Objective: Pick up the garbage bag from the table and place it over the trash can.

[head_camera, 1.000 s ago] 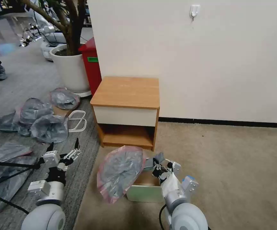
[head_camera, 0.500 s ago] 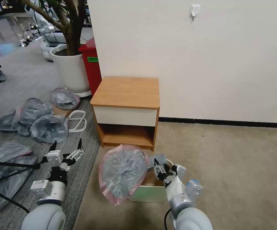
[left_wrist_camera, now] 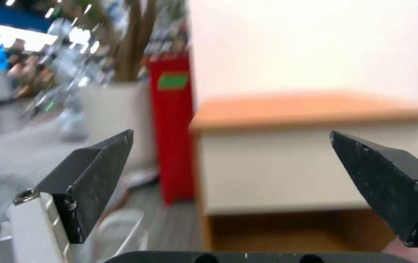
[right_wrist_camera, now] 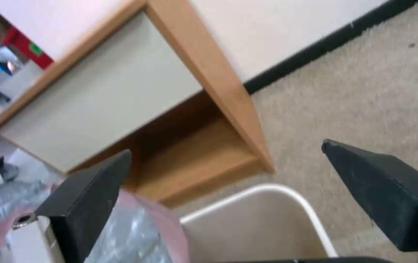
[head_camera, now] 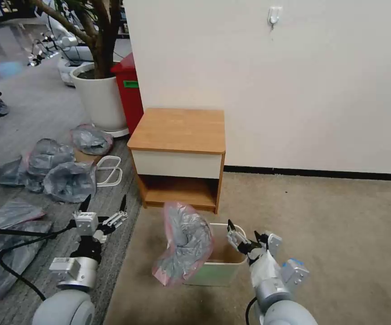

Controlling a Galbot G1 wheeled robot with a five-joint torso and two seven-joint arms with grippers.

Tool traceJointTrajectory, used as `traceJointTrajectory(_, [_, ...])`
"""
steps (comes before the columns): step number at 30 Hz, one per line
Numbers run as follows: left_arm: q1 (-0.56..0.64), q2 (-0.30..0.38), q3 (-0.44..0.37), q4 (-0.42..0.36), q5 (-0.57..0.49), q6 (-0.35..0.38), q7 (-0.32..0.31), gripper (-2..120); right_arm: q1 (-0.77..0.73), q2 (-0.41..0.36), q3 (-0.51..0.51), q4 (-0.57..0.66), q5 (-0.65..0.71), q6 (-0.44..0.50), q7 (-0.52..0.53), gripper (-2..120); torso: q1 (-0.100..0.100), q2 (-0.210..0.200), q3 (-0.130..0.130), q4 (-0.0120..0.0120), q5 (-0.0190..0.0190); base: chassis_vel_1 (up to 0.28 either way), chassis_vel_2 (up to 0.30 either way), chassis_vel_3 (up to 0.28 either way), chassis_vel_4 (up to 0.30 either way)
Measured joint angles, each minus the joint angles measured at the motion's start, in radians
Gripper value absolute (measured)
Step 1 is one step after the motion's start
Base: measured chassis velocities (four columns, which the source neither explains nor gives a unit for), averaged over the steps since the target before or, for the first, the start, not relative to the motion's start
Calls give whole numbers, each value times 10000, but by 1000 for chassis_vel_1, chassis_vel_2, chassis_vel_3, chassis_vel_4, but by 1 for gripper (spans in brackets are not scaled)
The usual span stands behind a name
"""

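Note:
The garbage bag [head_camera: 186, 243], grey with a pink rim band, slumps crumpled over the left rim of the cream trash can [head_camera: 225, 270] on the carpet in front of the table [head_camera: 177, 128]. Most of it hangs outside the can's left wall. My right gripper [head_camera: 243, 229] is open just right of the bag, above the can's near right side, with nothing between its fingers. In the right wrist view the open right gripper [right_wrist_camera: 226, 149] frames the can's rim [right_wrist_camera: 287, 191], with the bag [right_wrist_camera: 135, 230] beside one finger. My left gripper [head_camera: 105, 201] hovers open over the grey floor to the left, holding nothing.
A heap of similar grey bags [head_camera: 53, 169] and a white wire frame [head_camera: 109, 170] lie on the floor at left. A white planter pot [head_camera: 98, 97] and a tall red bin [head_camera: 130, 92] stand behind the table. Beige carpet lies open to the right.
My right gripper has opened, let go of the bag and drawn back to the right. The bag has collapsed from a spread disc into a crumple over the can's left rim. The left gripper shifted slightly right.

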Motion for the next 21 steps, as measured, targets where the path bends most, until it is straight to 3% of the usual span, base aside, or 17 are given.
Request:
traceJointTrajectory(1, [-70, 152, 69, -125, -326, -536, 290, 100, -48, 99, 105, 17, -64, 37, -62, 100, 0, 0, 0, 0, 1, 0, 0, 0, 0])
traceJointTrajectory(3, [-184, 504, 166, -427, -711, -919, 587, 100, -147, 285, 277, 46, -192, 113, -160, 100, 0, 0, 0, 0, 0, 0, 0, 0, 0])
traceJointTrajectory(5, [-255, 850, 246, -720, -760, -805, 490, 100, -220, 389, 359, 72, -258, 150, -227, 100, 0, 0, 0, 0, 0, 0, 0, 0, 0])
traceJointTrajectory(7, [-392, 1413, 353, -1211, -733, -55, 184, 100, -323, 557, 438, 101, -403, 218, -325, 100, 0, 0, 0, -2, 2, 0, 0, 0, 0])
traceJointTrajectory(8, [-392, 1413, 353, -1211, -733, -55, 184, 100, -323, 557, 438, 101, -403, 218, -325, 100, 0, 0, 0, -2, 2, 0, 0, 0, 0])
traceJointTrajectory(10, [-767, 2062, 781, -1823, -1355, 1256, -758, 100, -459, 758, 455, 102, -680, 327, -453, 100, 0, 0, 0, 0, 1, 0, 0, 0, 0])
traceJointTrajectory(11, [-767, 2062, 781, -1823, -1355, 1256, -758, 100, -459, 758, 455, 102, -680, 327, -453, 100, 0, 0, 0, 0, 1, 0, 0, 0, 0])
traceJointTrajectory(12, [-1039, 2280, 953, -2055, -2139, 2040, -1087, 100, -511, 841, 455, 96, -815, 368, -498, 100, 1, 0, 0, -1, 3, 0, 0, 0, 0])
traceJointTrajectory(13, [-1693, 2552, 1296, -2252, -3950, 3177, -1503, 100, -613, 982, 463, 58, -1056, 441, -581, 100, 0, 0, 0, 0, 2, 0, 0, 0, 0])
traceJointTrajectory(14, [-1693, 2552, 1296, -2252, -3950, 3177, -1503, 100, -613, 982, 463, 58, -1056, 441, -581, 100, 0, 0, 0, 0, 2, 0, 0, 0, 0])
traceJointTrajectory(15, [-2194, 2657, 1532, -2249, -5045, 3816, -1594, 100, -668, 1082, 490, 19, -1227, 495, -649, 100, 0, 0, 1, -1, -1, 0, 0, 0, 0])
traceJointTrajectory(16, [-2783, 2706, 1860, -2112, -6131, 4493, -1610, 100, -707, 1191, 525, -28, -1414, 545, -725, 100, 0, 0, 0, -2, 1, 0, 0, 0, 0])
traceJointTrajectory(17, [-2783, 2706, 1860, -2112, -6131, 4493, -1610, 100, -707, 1191, 525, -28, -1414, 545, -725, 100, 0, 0, 0, -2, 1, 0, 0, 0, 0])
traceJointTrajectory(18, [-3900, 2499, 2951, -1295, -7678, 5249, -1613, 100, -796, 1527, 610, -101, -1860, 638, -890, 100, 1, 0, 1, -2, -1, 0, 0, 0, 0])
traceJointTrajectory(20, [-4475, 2090, 3906, -570, -8107, 5449, -1613, 100, -889, 1761, 623, -103, -2084, 683, -1027, 100, 1, 0, 1, -2, 0, 0, 0, 0, 0])
traceJointTrajectory(21, [-4475, 2090, 3906, -570, -8107, 5449, -1613, 100, -889, 1761, 623, -103, -2084, 683, -1027, 100, 1, 0, 1, -2, 0, 0, 0, 0, 0])
